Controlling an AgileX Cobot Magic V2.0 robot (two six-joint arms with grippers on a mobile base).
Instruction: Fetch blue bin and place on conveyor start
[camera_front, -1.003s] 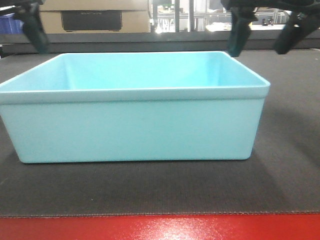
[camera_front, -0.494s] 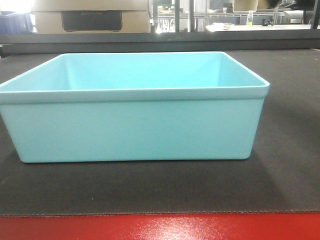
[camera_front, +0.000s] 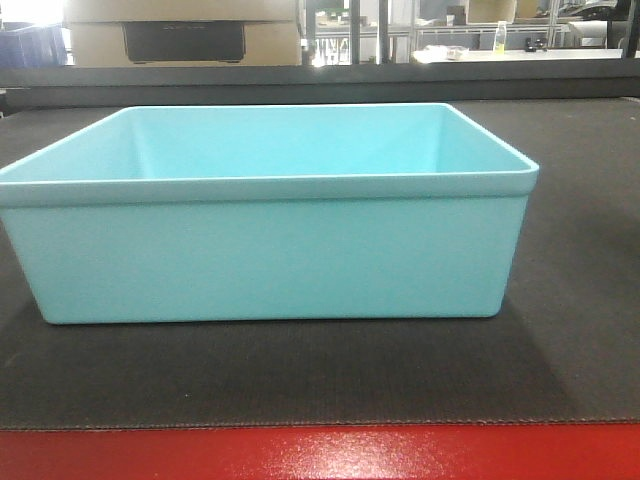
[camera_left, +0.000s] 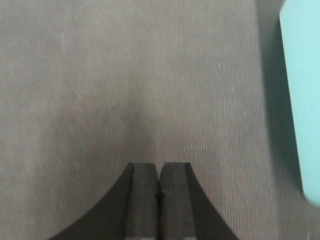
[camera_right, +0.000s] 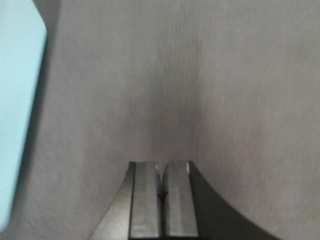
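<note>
In your front view, the blue bin (camera_front: 268, 255) runs past the left edge, so its left corner is cut off, and its near wall hides the floor inside. The conveyor start (camera_front: 560, 360) is cropped at both sides, with its red edge cut by the bottom. Neither arm shows here. Your left wrist view catches only a blurred strip of the bin at the right edge; the left gripper (camera_left: 159, 192) is cropped at the bottom. The right gripper (camera_right: 161, 192) is cropped likewise, with the bin a blurred sliver at the left.
</note>
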